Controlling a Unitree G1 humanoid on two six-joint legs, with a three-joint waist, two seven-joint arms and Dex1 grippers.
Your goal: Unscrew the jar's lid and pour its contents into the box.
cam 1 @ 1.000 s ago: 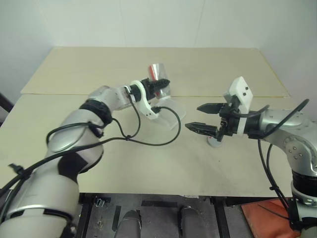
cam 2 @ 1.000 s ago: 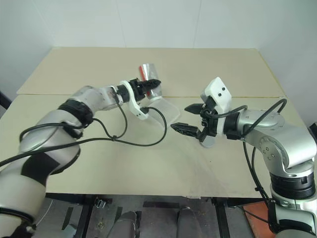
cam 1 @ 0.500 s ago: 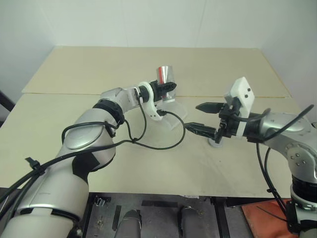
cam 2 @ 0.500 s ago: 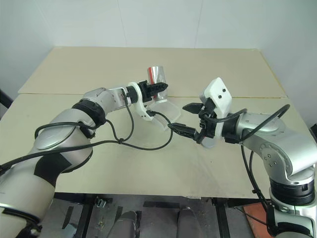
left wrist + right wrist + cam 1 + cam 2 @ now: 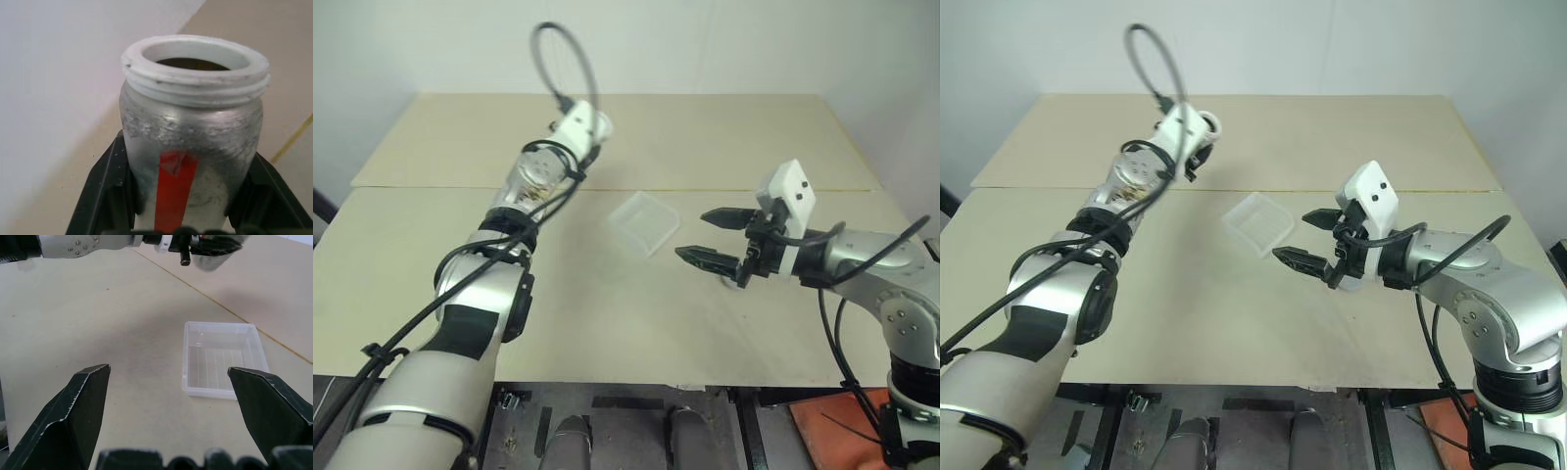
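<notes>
My left gripper (image 5: 188,198) is shut on the jar (image 5: 190,127), its black fingers (image 5: 105,191) clamping both sides. The jar is silvery with a red stripe and an open white threaded mouth. The mouth looks dark inside and I cannot make out the contents. This raised left arm is beyond and to the left of the box (image 5: 644,221), a clear, shallow, empty tray on the table. My right gripper (image 5: 693,234) hangs open just right of the box with nothing between its fingers. A grey lid (image 5: 732,282) peeks out on the table beneath it.
The beige table (image 5: 607,323) is made of two boards with a seam across the middle. A black cable (image 5: 563,59) loops up from the left wrist. The right wrist view shows the left gripper and the jar (image 5: 215,259) beyond the box (image 5: 222,360).
The left arm has swung up and to the left, away from over the box, and its wrist has rolled with the jar still held. The right gripper has stayed in place, open.
</notes>
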